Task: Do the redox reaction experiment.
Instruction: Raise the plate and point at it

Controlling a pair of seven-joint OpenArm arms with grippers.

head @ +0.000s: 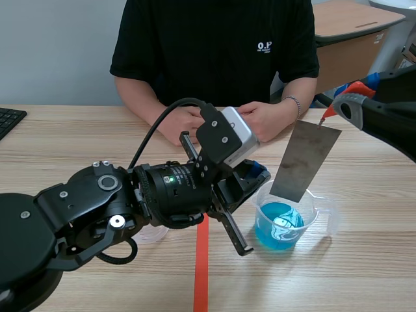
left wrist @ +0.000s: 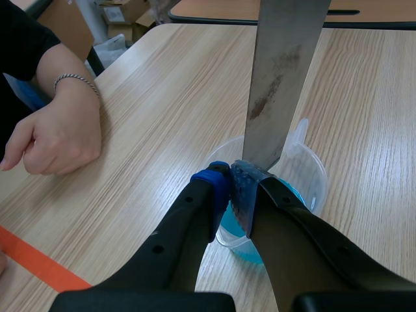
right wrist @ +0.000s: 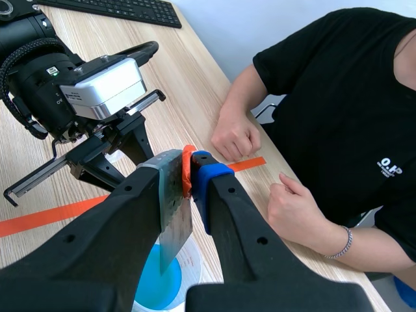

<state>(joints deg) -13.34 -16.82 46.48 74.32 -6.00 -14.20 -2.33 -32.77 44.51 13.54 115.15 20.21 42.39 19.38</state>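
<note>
The left gripper is closest. Its two thick black fingers are shut beside the cup, so it is closed on nothing. The cup is round and made of see-through plastic, with a small spout. It stands on the wooden table, which has long pale grain lines. Bright blue water sits in the bottom.

A flat, grey metal sheet hangs tilted above the cup, and its low end dips inside. It looks dull, with brown stains. The right gripper is squeezed tight on a red clip at its top end.

Farther off, a person's hands rest on the table, one wrist wearing a shiny chain bracelet.
</note>
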